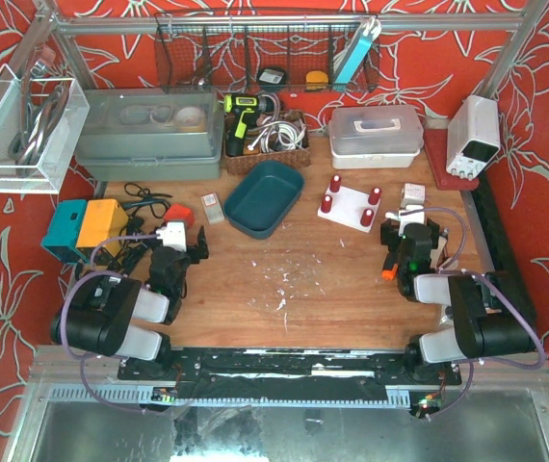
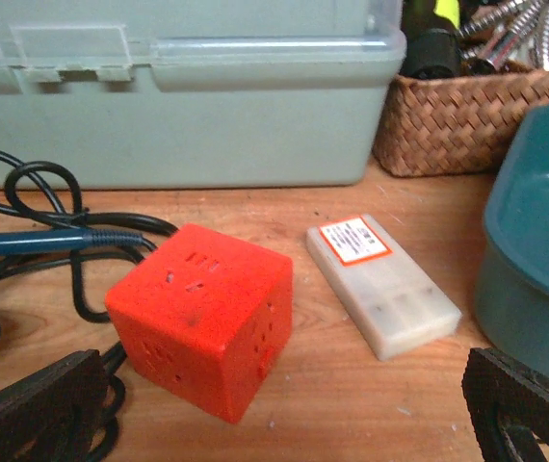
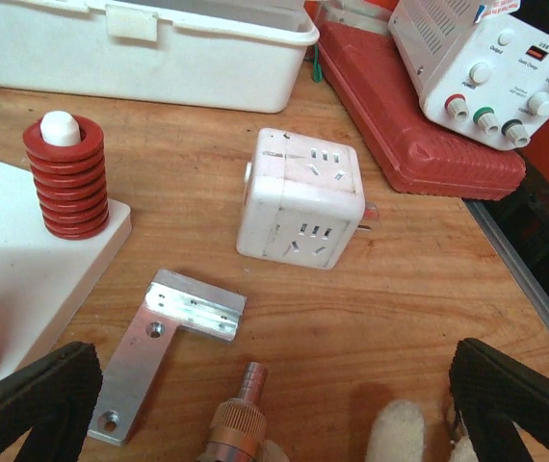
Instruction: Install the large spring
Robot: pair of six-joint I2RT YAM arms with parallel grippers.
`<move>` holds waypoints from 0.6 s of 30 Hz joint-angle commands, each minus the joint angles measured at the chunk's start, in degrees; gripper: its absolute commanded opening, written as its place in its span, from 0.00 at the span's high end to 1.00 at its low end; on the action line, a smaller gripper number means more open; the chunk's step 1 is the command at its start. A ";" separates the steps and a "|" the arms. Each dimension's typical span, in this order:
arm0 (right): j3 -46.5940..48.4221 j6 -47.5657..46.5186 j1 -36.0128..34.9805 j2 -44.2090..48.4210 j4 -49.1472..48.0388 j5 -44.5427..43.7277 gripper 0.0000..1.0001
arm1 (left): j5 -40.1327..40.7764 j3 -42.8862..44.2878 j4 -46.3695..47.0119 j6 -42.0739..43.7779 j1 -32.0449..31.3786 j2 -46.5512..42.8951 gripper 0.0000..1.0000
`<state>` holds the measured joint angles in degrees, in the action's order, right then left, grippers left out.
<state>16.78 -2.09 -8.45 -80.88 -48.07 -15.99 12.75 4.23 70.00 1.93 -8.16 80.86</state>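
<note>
Landmark: white plate (image 1: 350,206) with four pegs, far right of centre on the table.
Task thing: red springs (image 1: 335,183); every one of the four pegs carries a spring. In the right wrist view one spring (image 3: 64,178) sits fully down on its peg, white tip showing above it.
Large spring: I cannot tell which of the four it is; they look alike from above. No loose spring shows anywhere around the plate.
Left gripper (image 2: 284,404): fingers spread wide, grasping nothing; well left of the plate, facing a red cube socket (image 2: 202,318).
Right gripper (image 3: 274,395): fingers spread wide, grasping nothing; just right of the plate and nearer the arm bases.
Other items: teal tray (image 1: 241,227) just left of the plate; white cube socket (image 3: 300,199) and metal bracket (image 3: 164,337) on the plate's right.
Step (judgement): springs lie as an installed set would, with both arms clear of the plate. This fits the spring seated, or a further spring out of sight yet to be fetched.
Next move (judgement): not settled; check each spring's seating.
</note>
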 commanded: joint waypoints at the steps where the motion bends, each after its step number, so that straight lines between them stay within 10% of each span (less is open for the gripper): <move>1: -0.50 1.07 0.36 -0.16 -2.18 0.61 0.01 | -0.17 1.13 3.56 -1.44 1.49 0.30 0.00; 18: -0.60 0.95 0.36 -0.02 -2.29 0.59 0.01 | -0.54 1.13 3.40 -1.14 1.51 0.00 0.00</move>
<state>16.78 -1.96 -8.25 -80.88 -48.69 -15.49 12.25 4.82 71.24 0.86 -7.05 80.97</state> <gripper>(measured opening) 0.989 0.998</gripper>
